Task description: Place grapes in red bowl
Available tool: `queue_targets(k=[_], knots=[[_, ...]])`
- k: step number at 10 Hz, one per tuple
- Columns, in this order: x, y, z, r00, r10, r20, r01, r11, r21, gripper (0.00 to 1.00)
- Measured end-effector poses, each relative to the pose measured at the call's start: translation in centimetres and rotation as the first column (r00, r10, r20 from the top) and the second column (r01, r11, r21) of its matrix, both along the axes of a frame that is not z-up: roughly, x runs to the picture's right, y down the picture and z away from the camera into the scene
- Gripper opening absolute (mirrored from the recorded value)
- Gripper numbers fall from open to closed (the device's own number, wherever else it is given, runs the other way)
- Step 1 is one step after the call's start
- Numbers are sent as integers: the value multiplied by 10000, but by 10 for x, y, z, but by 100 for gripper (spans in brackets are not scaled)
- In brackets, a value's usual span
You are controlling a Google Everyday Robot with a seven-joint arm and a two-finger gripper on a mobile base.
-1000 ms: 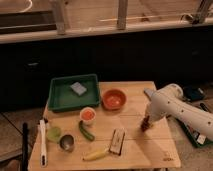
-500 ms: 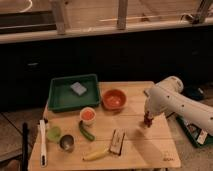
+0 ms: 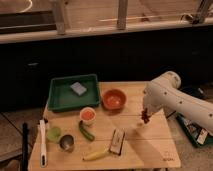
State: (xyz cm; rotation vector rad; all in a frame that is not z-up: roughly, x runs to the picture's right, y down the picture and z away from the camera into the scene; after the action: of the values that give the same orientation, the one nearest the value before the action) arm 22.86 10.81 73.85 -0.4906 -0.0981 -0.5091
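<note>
The red bowl (image 3: 114,99) is a shallow orange-red bowl at the back middle of the wooden table (image 3: 150,150). My white arm reaches in from the right. My gripper (image 3: 145,114) points down over the right part of the table, to the right of the bowl and a little in front of it. It is shut on the grapes (image 3: 145,119), a small dark red bunch that hangs at its tip above the tabletop.
A green tray (image 3: 62,95) with a grey sponge (image 3: 78,88) stands at the back left. A small white cup with orange inside (image 3: 88,115), a cucumber (image 3: 86,132), a green cup (image 3: 54,133), a metal cup (image 3: 67,143), a banana (image 3: 96,154), a pale tan block with dark edges (image 3: 117,141) and a white utensil (image 3: 43,145) lie on the left half.
My arm has moved up, lifting the grapes higher over the right part of the table. Nothing else has moved.
</note>
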Motion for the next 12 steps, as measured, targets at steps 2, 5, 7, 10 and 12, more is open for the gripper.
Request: queue_targets(k=[2, 5, 7, 10, 12], knots=[[-7, -8, -4, 9995, -295, 142, 295, 9996, 45, 0], [-12, -21, -5, 9972, -692, 280, 688, 9975, 149, 0], [-18, -29, -5, 9945, -968, 399, 960, 9952, 206, 0], [-24, -39, -9, 9885, -1414, 528, 1401, 9898, 274, 0], [-34, -45, -11, 9829, -1737, 606, 1720, 9846, 323, 0]])
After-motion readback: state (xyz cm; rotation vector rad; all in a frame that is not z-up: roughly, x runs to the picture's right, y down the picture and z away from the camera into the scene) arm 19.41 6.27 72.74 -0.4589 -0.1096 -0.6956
